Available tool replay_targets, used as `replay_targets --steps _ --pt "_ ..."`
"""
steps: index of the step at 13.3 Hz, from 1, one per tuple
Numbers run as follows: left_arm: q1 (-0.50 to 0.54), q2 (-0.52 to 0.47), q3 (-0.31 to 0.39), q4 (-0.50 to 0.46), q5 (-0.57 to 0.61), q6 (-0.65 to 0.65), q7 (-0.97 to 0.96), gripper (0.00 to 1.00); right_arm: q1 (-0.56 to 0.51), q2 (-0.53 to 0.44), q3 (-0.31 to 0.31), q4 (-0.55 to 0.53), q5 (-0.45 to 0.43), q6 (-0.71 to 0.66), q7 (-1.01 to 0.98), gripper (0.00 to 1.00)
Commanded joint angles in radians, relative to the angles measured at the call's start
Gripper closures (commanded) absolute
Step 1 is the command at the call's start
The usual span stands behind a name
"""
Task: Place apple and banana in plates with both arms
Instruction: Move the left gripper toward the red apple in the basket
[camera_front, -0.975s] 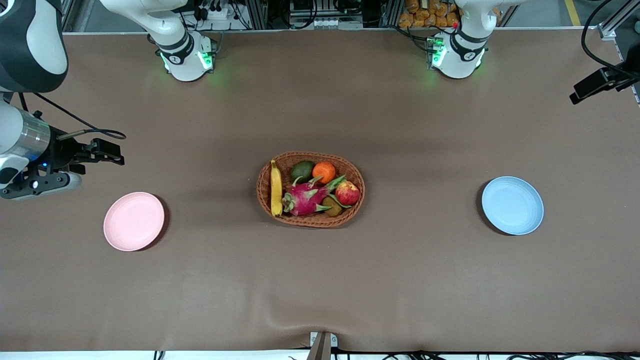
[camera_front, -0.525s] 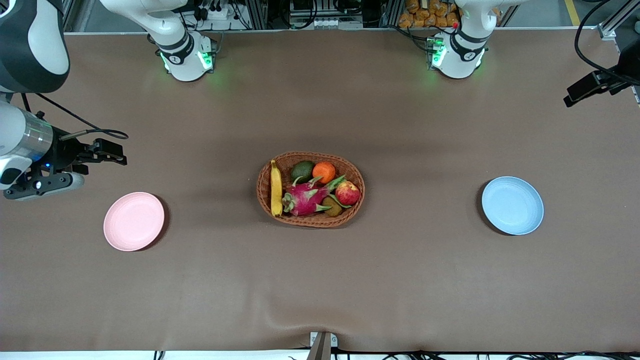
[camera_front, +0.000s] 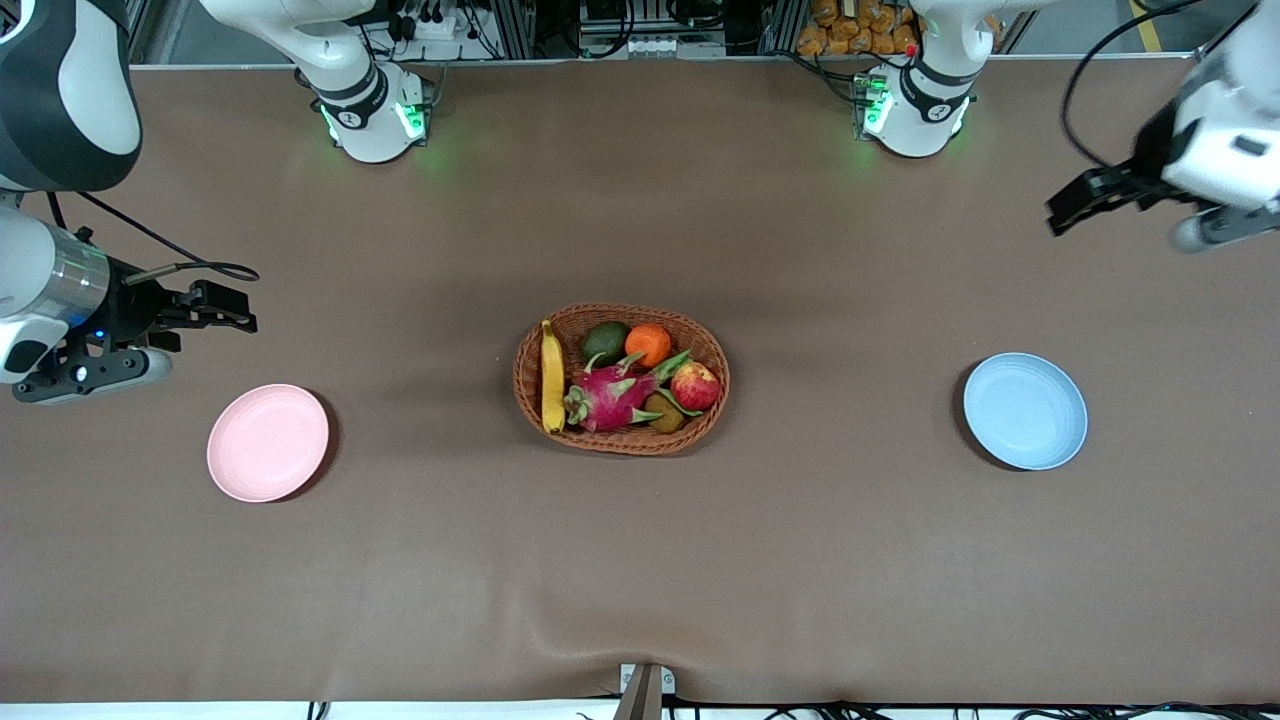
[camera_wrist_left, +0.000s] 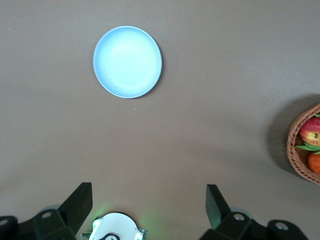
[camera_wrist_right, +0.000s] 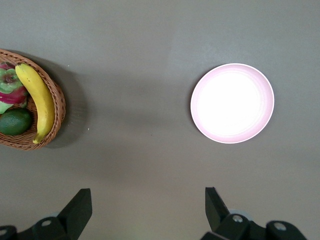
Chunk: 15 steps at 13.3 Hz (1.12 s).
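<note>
Since the earlier frame, the left gripper (camera_front: 1060, 212) has swung further into view over bare table, jaws wide and empty. Both plates lie nearest: the pink plate (camera_front: 267, 442) and the blue plate (camera_front: 1025, 410). Between them sits the basket (camera_front: 620, 438); along its rim toward the right arm's end lies the banana (camera_front: 552, 376), soft, probably best pinched mid-length, and the apple (camera_front: 695, 386) is firm, smooth, likely slippery. Over bare table the right gripper (camera_front: 235, 318) hangs wide, empty.

One basket (camera_front: 621, 378) mid-table, holding six fruits: one banana (camera_front: 551, 377), one apple (camera_front: 696, 386), one orange (camera_front: 648, 344), one avocado (camera_front: 605, 343), one dragon fruit (camera_front: 612, 394), one kiwi (camera_front: 665, 413). Two plates flank the basket: one pink (camera_front: 267, 442), one blue (camera_front: 1025, 410).
</note>
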Motion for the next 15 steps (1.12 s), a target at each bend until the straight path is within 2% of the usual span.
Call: replay_targets --steps 1,3,5,9,12,15 --pt "-0.001 0.017 -0.055 0.013 0.001 0.014 -0.031 0.0 0.001 0.012 0.001 0.024 0.014 -0.006 -0.014 0.0" --pt "-0.015 0.059 -0.11 0.042 -0.02 0.061 -0.033 0.0 -0.001 0.013 0.001 0.024 0.014 0.007 -0.014 0.0" --pt "-0.058 0.143 -0.175 0.056 -0.01 0.067 -0.075 0.0 0.002 0.021 0.002 0.024 0.017 0.029 -0.014 0.0" --pt "-0.145 0.298 -0.18 0.087 -0.008 0.156 -0.197 0.0 0.011 0.024 0.002 0.024 0.022 0.029 -0.014 0.0" --pt "-0.182 0.372 -0.181 0.09 -0.016 0.245 -0.367 0.0 -0.001 0.024 0.002 0.024 0.025 0.029 -0.015 0.0" --pt "-0.279 0.474 -0.173 0.09 0.06 0.427 -0.529 0.0 -0.004 0.024 0.002 0.024 0.025 0.029 -0.017 0.0"
